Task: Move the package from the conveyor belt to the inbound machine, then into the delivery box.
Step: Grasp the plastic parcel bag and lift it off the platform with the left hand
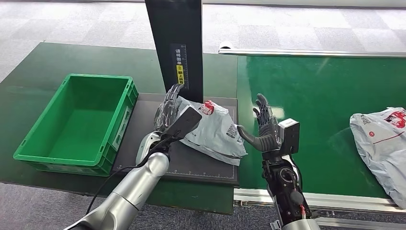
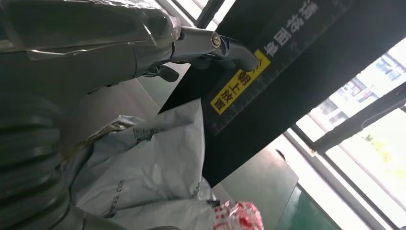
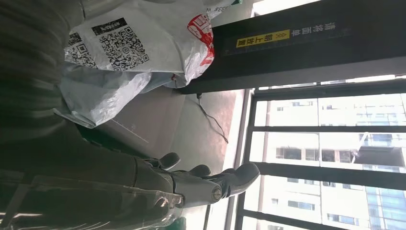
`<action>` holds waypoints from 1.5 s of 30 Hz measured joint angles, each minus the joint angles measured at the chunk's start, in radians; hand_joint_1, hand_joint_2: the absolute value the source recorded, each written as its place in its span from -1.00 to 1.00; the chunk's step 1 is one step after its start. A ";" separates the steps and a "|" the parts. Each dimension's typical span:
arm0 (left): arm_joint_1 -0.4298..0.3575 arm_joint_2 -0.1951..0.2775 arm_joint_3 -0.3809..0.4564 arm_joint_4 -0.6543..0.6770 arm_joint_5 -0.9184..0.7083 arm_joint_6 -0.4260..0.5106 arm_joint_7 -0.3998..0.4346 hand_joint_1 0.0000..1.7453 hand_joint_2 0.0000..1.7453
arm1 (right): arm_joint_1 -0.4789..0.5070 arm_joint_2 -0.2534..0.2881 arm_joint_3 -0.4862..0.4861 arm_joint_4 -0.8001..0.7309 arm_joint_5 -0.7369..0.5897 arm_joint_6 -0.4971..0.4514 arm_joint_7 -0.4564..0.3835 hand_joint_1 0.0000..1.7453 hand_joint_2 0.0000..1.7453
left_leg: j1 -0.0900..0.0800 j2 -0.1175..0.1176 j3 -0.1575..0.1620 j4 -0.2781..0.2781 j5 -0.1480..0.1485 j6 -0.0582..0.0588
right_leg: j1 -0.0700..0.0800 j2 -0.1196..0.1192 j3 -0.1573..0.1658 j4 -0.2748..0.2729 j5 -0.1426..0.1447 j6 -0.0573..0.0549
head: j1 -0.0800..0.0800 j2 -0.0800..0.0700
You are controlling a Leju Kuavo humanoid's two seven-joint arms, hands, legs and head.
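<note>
A grey-white plastic package with a red logo and QR labels lies on the dark platform of the inbound machine, at the foot of its black post. My left hand reaches over the package's left end with fingers stretched out; in the left wrist view the fingers stand clear above the package. My right hand is raised just right of the package, palm toward it and fingers spread, holding nothing. The right wrist view has the package beside those open fingers.
An empty green delivery box stands left of the platform. The green conveyor belt runs on the right, with a second grey package lying at its right edge. A metal rail borders the belt's near side.
</note>
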 joint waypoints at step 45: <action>-0.105 -0.074 -0.183 0.351 -0.341 -0.337 0.353 1.00 1.00 | 0.002 -0.003 -0.006 0.008 0.039 0.024 0.042 -1.00 1.00 | 0.000 0.000 0.010 -0.001 0.000 0.000 | 0.000 0.000 0.012 0.000 0.000 0.000 | 0.000 0.000</action>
